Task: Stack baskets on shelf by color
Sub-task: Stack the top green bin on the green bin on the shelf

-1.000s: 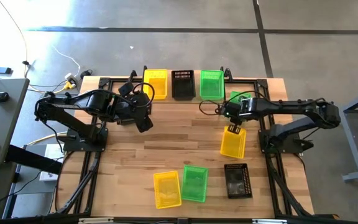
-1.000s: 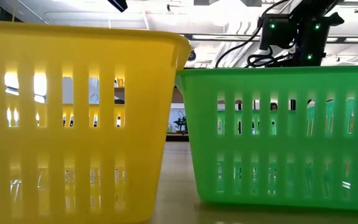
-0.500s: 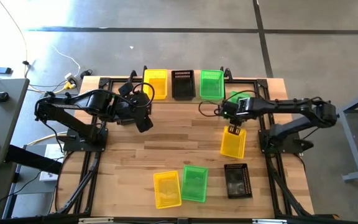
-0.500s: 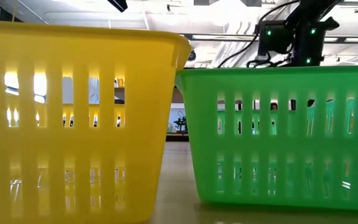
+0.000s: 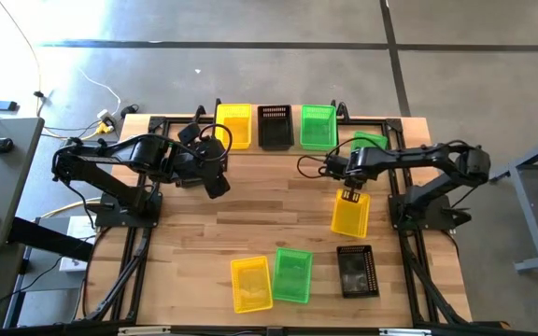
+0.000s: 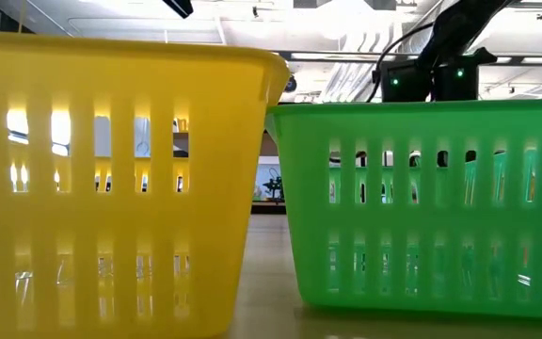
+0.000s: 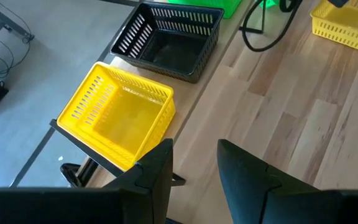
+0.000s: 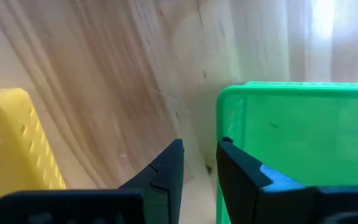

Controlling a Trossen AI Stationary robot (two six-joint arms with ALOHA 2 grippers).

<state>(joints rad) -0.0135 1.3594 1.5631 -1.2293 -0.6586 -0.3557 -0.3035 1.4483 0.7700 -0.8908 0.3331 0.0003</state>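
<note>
Right gripper (image 5: 349, 193) was shifted slightly left over one second, lingering at yellow basket (image 5: 350, 214) centre-right; fingers nearly closed, grasp could not be confirmed. Left gripper (image 7: 194, 163) slightly open, empty, unmoved. Shelf (image 5: 250, 147) upper centre held three baskets.

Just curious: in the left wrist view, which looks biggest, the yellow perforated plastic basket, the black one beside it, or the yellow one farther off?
1. Yellow perforated plastic basket, nearest the camera.
2. Black perforated plastic basket.
3. Far yellow basket, cropped by the frame.
Nearness likely exaggerates these differences.
</note>
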